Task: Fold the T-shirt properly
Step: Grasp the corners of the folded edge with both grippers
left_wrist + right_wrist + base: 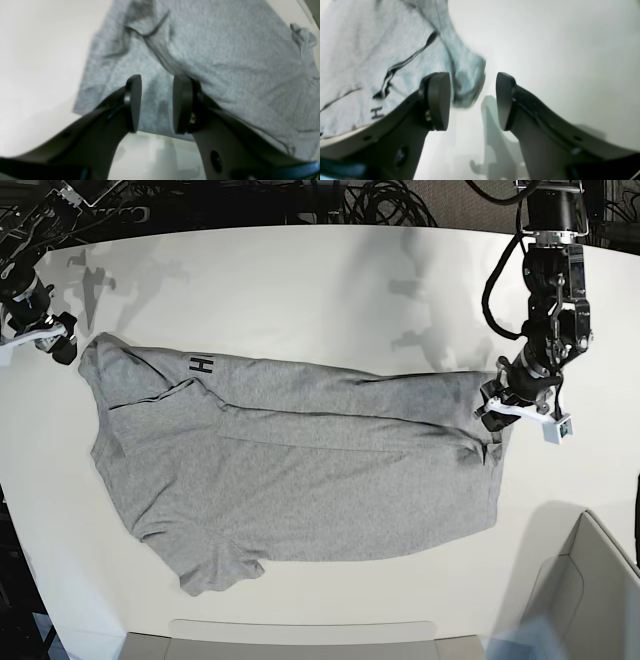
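While the T-shirt (300, 470) lies spread across the middle of the white table (300, 280), the left gripper (156, 103) at centre right stands parted over its edge, pinching nothing. The right gripper (473, 101) at upper left gapes wide beside a corner. A box (590, 600) occupies the lower right; its contents are hidden.

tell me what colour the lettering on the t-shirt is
Black, on the heather-grey T-shirt; the lettering shows best in the base view.
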`<state>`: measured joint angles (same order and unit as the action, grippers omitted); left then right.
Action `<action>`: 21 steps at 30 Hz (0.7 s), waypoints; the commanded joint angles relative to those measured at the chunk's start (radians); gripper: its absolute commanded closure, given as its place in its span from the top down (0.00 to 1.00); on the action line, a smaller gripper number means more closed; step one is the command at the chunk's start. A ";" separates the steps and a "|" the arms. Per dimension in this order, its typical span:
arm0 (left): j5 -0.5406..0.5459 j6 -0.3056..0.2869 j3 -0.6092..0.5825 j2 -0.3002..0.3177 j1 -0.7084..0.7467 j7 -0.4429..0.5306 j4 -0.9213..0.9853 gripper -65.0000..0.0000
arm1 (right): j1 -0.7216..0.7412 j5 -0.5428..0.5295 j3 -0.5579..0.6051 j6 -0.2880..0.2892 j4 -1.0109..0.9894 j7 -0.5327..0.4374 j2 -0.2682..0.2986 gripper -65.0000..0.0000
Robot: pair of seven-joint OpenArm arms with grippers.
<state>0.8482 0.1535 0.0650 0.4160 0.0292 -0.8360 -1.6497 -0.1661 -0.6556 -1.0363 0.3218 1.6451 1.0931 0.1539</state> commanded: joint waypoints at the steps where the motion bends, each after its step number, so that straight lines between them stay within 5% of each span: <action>1: 0.004 -0.009 0.020 0.016 -0.013 0.014 -0.017 0.34 | -0.003 -0.031 -0.003 0.009 0.017 -0.021 0.014 0.45; 8: 0.004 -0.010 0.017 0.014 -0.007 0.014 -0.034 0.34 | 0.038 -0.026 0.003 0.115 -0.191 -0.077 0.022 0.45; 21: 0.012 -0.021 0.068 0.017 0.064 0.013 -0.102 0.32 | 0.118 0.027 0.047 0.155 -0.248 -0.112 0.016 0.45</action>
<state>0.8604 0.1345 0.1162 0.4160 0.1040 -0.8440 -1.7279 -0.0589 -0.6075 -0.9867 0.4622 1.3808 0.9985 0.1520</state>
